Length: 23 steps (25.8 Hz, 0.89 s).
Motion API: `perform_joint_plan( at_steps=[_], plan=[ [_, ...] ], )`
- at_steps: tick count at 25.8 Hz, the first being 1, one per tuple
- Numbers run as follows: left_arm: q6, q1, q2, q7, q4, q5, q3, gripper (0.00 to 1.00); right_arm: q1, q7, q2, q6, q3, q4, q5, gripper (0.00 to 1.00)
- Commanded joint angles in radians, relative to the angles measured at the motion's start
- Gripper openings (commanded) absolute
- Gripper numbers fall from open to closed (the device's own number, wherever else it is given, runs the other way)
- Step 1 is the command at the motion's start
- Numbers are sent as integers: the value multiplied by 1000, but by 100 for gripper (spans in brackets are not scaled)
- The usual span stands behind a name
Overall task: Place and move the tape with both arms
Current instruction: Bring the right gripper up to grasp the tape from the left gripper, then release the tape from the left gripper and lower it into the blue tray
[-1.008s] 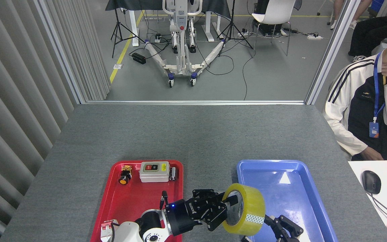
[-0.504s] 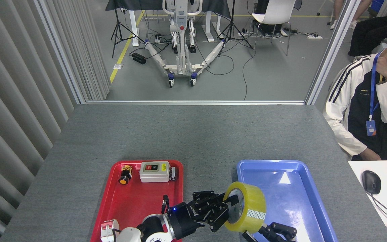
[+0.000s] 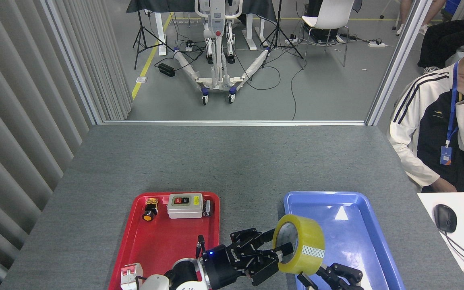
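The tape (image 3: 305, 245), a yellow roll with a white core, is held in the air on its edge over the near left part of the blue tray (image 3: 349, 201). My left gripper (image 3: 279, 241) reaches in from the left and is shut on the roll's left rim, with one finger tip inside the core. My right gripper (image 3: 328, 277) sits just below and to the right of the roll at the bottom edge of the view. Its fingers (image 3: 349, 274) are spread open with nothing between them. I cannot tell whether it touches the roll.
A red tray (image 3: 157, 245) on the left holds a grey switch box (image 3: 185, 206), a black and yellow push button (image 3: 149, 210) and a small white and red part (image 3: 130, 274). A person (image 3: 441, 133) sits at the table's right edge, beside a white desk with a mouse (image 3: 445, 217).
My left gripper has carried the tape a little to the right, further over the blue tray. My right gripper has shifted under the roll, fingers still spread.
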Motion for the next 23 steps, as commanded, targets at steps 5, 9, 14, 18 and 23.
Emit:
perform_joint_plan(
  at_steps=[5,9,14,18,23],
  plan=[
    [11,109,25,39,-133,41,224,100,3,-27,0,262,-62,7,-1,0],
    [74,143,72,51,-176,39,347,100,-15,240,3,416,-98,13,-7,0],
    [95,210,190,175,-190,30,502,100,-130,708,2,583,-55,13,-64,0],
    [132,299,203,332,-207,-45,637,100,-238,987,0,655,10,27,-75,0],
    [442,358,201,375,-285,-388,625,100,-241,993,5,670,26,44,-113,0]
  ],
)
